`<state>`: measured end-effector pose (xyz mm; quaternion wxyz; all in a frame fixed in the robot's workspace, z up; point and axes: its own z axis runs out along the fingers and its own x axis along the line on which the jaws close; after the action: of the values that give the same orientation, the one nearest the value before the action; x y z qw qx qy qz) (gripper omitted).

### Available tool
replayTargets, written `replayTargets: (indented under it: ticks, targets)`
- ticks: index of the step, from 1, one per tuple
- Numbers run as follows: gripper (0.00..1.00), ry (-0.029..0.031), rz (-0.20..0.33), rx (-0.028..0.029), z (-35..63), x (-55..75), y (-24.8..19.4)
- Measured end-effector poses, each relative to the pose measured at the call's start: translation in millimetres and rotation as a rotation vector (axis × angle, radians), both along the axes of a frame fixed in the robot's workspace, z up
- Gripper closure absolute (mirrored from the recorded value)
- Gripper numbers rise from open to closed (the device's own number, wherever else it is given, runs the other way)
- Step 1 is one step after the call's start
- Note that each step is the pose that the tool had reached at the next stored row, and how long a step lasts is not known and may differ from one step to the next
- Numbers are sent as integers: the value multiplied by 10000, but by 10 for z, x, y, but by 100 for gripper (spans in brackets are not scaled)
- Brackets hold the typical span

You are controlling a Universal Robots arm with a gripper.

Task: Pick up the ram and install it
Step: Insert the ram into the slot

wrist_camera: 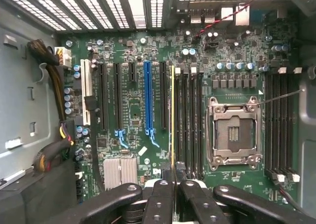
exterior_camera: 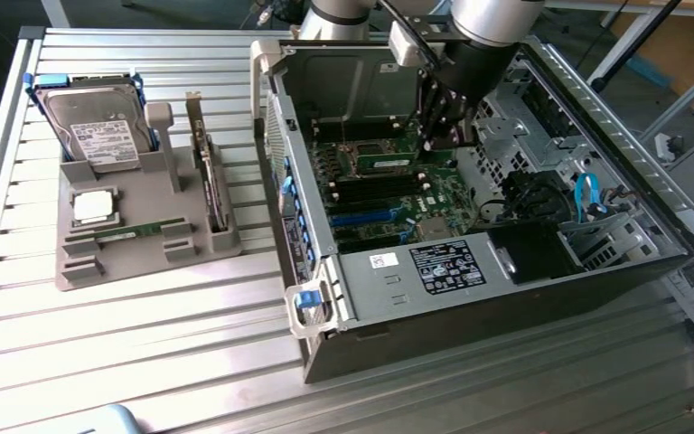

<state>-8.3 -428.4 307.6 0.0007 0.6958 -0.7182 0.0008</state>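
My gripper (exterior_camera: 440, 136) reaches down inside the open computer case (exterior_camera: 468, 271), over the motherboard (exterior_camera: 383, 203). It is shut on the ram (wrist_camera: 172, 115), which the wrist view shows edge-on as a thin yellow-green strip running out from between the black fingers (wrist_camera: 162, 197). The strip lies along the bank of black memory slots (wrist_camera: 185, 120) beside the processor socket (wrist_camera: 233, 132). Whether it touches a slot, I cannot tell. In the exterior view the ram (exterior_camera: 390, 163) is a short green stick by the gripper's tip.
A grey holder (exterior_camera: 142, 262) at the exterior view's left carries a hard drive (exterior_camera: 100, 131), an upright expansion card (exterior_camera: 209, 172), a silver processor chip (exterior_camera: 94, 206) and another green stick (exterior_camera: 130, 232). Case walls, a drive cage (exterior_camera: 528, 117) and cables (wrist_camera: 49, 71) hem in the motherboard.
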Motion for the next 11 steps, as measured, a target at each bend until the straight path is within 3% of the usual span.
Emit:
replayTargets:
  ticks: [11]
  targets:
    - [88, 0, -129, 0, -236, 0, 0]
